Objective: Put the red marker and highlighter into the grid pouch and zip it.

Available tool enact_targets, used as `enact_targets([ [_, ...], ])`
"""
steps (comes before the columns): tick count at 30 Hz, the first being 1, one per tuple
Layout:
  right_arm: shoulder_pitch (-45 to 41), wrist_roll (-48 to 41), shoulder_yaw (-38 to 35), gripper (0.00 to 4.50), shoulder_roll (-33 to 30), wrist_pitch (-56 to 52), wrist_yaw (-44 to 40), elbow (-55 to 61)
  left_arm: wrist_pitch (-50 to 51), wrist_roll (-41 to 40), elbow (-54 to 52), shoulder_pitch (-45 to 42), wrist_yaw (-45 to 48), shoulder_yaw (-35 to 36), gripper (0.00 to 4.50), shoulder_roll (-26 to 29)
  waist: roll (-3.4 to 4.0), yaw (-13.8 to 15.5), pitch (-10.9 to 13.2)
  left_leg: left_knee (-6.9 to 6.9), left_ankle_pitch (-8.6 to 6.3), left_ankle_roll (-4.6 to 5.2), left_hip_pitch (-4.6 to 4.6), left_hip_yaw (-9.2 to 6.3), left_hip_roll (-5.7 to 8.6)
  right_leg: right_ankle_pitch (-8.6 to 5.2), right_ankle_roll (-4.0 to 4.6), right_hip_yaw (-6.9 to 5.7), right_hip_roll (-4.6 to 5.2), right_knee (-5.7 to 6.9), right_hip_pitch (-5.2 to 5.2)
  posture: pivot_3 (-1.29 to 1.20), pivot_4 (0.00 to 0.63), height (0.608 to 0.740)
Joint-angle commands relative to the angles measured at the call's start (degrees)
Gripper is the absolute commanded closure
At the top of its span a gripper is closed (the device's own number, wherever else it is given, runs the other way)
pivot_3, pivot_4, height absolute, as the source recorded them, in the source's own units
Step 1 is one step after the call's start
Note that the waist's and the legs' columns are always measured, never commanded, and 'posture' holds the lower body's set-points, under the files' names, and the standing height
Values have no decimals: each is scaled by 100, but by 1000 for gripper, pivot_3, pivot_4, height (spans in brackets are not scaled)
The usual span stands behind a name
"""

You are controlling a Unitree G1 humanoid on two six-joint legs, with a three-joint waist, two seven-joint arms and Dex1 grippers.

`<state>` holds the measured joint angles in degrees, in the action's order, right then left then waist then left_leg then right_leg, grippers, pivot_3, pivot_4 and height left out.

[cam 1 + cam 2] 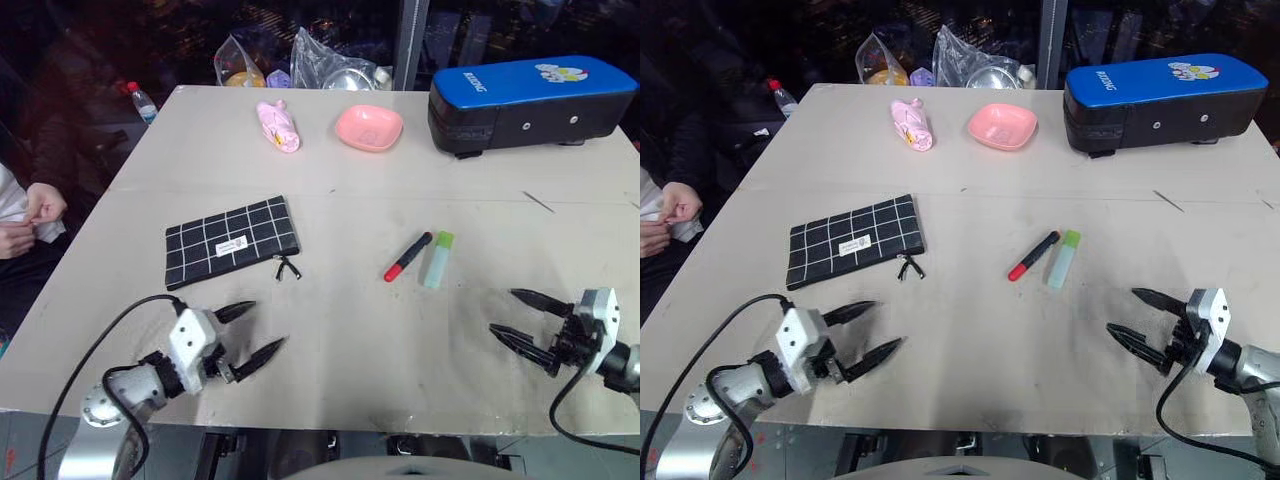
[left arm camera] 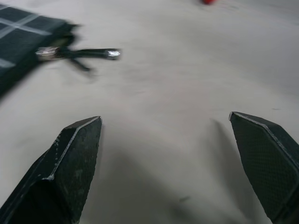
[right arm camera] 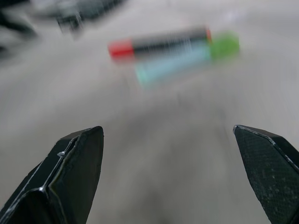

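The red marker lies diagonally, black cap end pointing away from the grid pouch. The highlighter lies just beyond it, green cap farthest back. Left gripper and right gripper both gape, holding nothing.

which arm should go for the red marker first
Probably the right. The right gripper is open, empty and nearer the red marker; the highlighter lies beside it. The left gripper sits by the grid pouch.

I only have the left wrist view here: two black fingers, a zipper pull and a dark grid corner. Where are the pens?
Observer: The red marker and the highlighter lie side by side mid-table, to the right of the grid pouch.
Operator: Is the pouch open?
Observer: It lies flat and looks zipped shut.
Operator: And the right gripper?
Observer: The right gripper is open and empty, nearer the robot than the pens.
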<state>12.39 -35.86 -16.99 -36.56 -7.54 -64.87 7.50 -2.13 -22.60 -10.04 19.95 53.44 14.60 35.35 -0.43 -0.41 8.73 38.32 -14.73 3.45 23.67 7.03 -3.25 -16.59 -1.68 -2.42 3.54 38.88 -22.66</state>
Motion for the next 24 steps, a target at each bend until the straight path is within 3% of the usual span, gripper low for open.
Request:
enact_targets([
  [1, -77, -414, -93, 0, 24, -223, 134, 750, -320, -258, 675, -74, 164, 748, 61, 196, -4, -7, -1, 0, 0, 0, 1, -1, 0, 0, 0, -2, 0, 0, 0, 0, 150, 740],
  [7, -260, -166, 159, 0, -4, -178, 194, 1001, -1016, -123, 2283, -577, 747, 1315, 61, 823, -31, 11, -18, 0, 0, 0, 3, -6, 3, 0, 0, -15, 5, -2, 0, 0, 150, 740],
  [12, -356, 34, 240, 0, -47, 17, -26, 689, -3156, 1058, 4708, -1837, 834, 1011, 61, 2003, -65, 88, -31, 3, 0, -1, 5, -16, 3, 0, 3, -37, 4, -3, -2, 0, 150, 740],
  [17, -267, 54, 188, 0, -13, 163, -109, 605, -4612, 1947, 6232, -2862, 76, 599, 61, 2538, -63, 100, -31, 1, -5, 7, 9, 0, 11, 1, 2, -50, 24, -7, -1, 0, 150, 740],
  [24, -226, 36, 146, 0, 30, 295, -163, 496, -5947, 3238, 7046, -3541, -1090, -294, 61, 2691, -63, 87, -31, 1, -6, 9, 8, 10, 9, 2, -2, -49, 22, -2, -2, 0, 150, 740],
])
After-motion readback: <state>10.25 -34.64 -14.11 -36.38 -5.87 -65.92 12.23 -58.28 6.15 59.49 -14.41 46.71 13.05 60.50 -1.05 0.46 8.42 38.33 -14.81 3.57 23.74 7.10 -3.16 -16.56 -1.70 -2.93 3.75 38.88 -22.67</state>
